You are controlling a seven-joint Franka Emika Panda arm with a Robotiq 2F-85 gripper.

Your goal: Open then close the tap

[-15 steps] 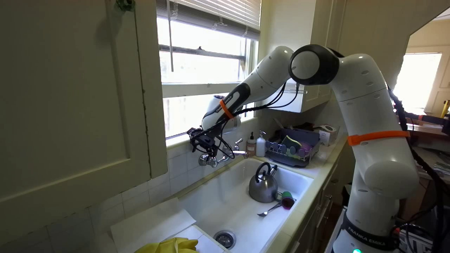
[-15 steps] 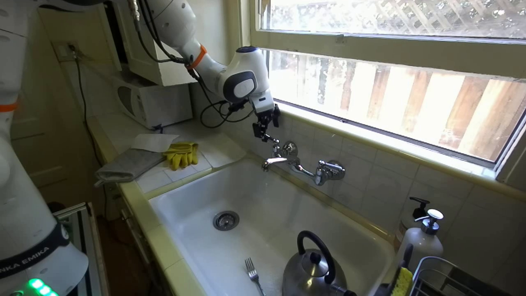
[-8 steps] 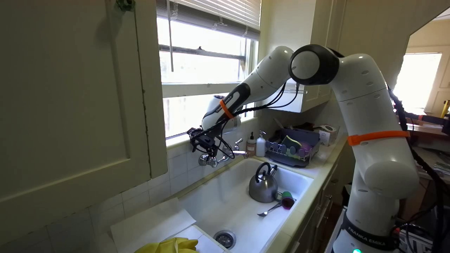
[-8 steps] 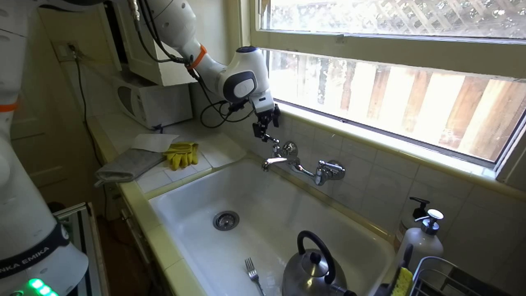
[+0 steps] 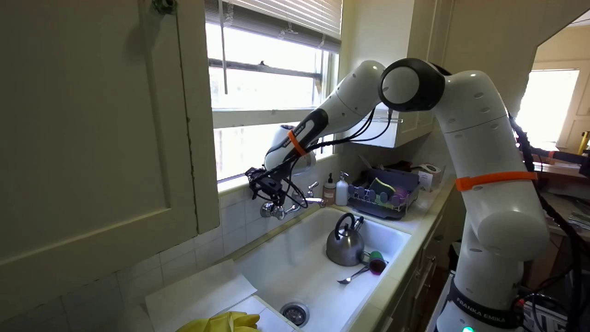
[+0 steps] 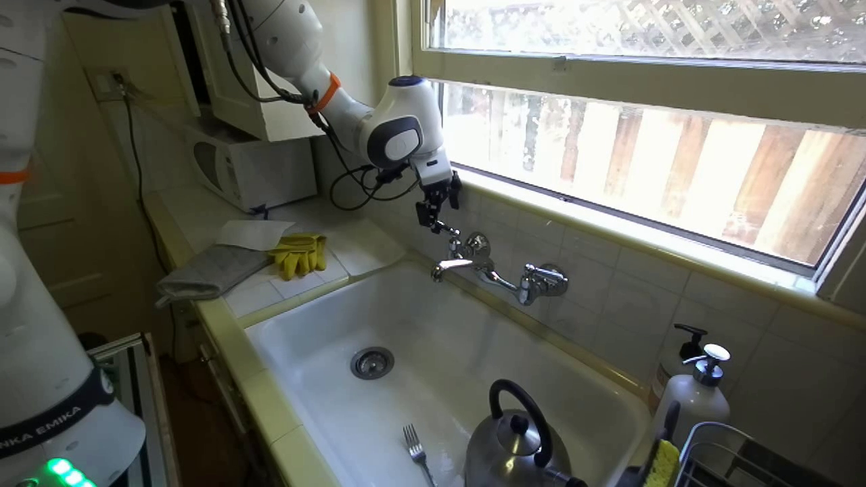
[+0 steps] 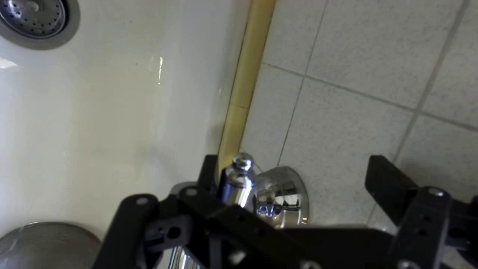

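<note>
The chrome tap (image 6: 502,280) is mounted on the tiled wall above the sink, and also shows in an exterior view (image 5: 315,201). It has a curved spout and a handle on each side. My gripper (image 6: 440,208) is just above the far handle (image 6: 449,231), and is seen from behind in an exterior view (image 5: 273,193). In the wrist view the gripper (image 7: 293,164) is open. The tap's handle (image 7: 241,181) stands between the fingers, close to the left finger. I cannot tell whether they touch. The right finger is well apart, over the wall tiles. No water stream is visible.
The white sink (image 6: 304,358) holds a metal kettle (image 6: 517,453), a fork (image 6: 416,446) and a cup (image 5: 377,263). The window ledge (image 6: 609,237) is close above the tap. Yellow gloves (image 6: 298,254), soap bottles (image 6: 693,399) and a dish rack (image 5: 382,198) stand around the sink.
</note>
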